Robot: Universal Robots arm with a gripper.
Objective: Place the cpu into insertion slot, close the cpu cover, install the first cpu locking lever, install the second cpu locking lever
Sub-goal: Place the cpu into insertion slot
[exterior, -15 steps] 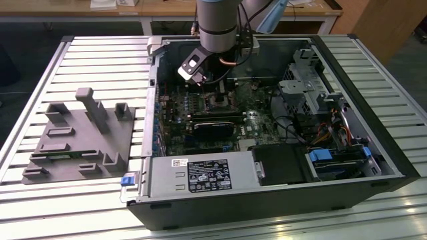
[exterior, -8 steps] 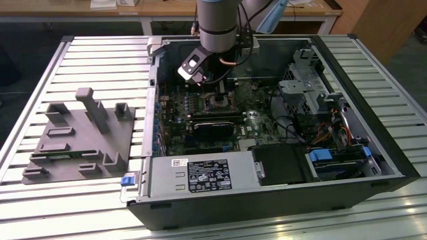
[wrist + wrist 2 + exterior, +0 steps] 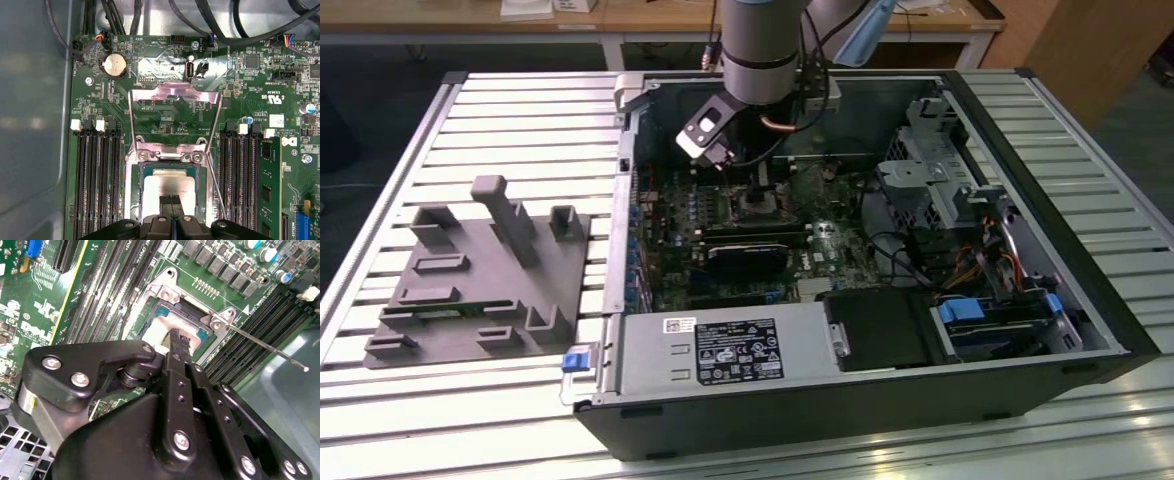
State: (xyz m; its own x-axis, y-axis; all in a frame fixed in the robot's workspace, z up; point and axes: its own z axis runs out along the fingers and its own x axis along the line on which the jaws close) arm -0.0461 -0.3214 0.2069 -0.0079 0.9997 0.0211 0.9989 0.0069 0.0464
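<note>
Cpu (image 3: 170, 181) in insertion slot (image 3: 141, 196), partly hidden by clenched end effector (image 3: 170, 199), cover (image 3: 175, 93) open

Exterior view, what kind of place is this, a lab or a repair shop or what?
Probably a robotics lab or test cell: a robot arm reaches into an open PC case on a slatted metal table, a grey moulded fixture lies beside it, and wooden desks stand behind.
</note>
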